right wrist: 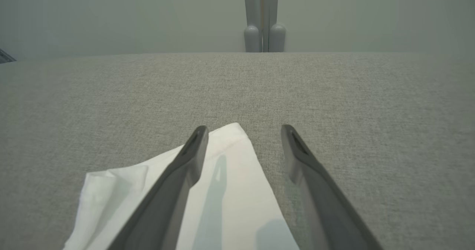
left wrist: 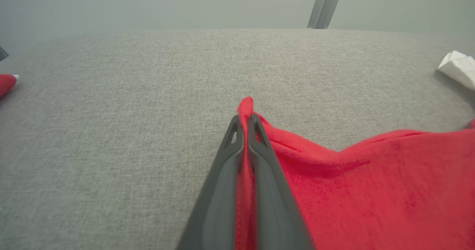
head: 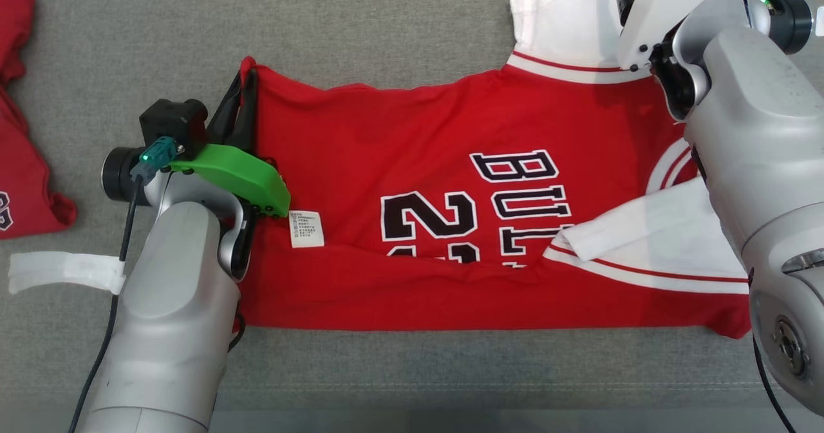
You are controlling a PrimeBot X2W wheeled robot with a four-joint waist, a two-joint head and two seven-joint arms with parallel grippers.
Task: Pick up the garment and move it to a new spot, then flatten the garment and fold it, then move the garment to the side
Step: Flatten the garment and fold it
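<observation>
We have the left gripper (left wrist: 243, 123) clamped on a thin nip of cloth at the far hem corner of the red jersey (head: 399, 143). The jersey lies across the middle of the grey fabric surface (head: 386, 21), sleeves toward its right edge. A hard tug could slip that nip free. Our right gripper (right wrist: 243, 130) stands wide over the white sleeve (right wrist: 230, 161). The sleeve tip sits by one finger only, so closing may miss it or catch a single layer.

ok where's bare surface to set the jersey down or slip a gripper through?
Free: grey surface beyond the red jersey, from the second red garment to the white sleeve; also the near strip in front of the jersey. Crowded: right side, open right gripper over that sleeve; left gripper pinching the jersey's corner.
</observation>
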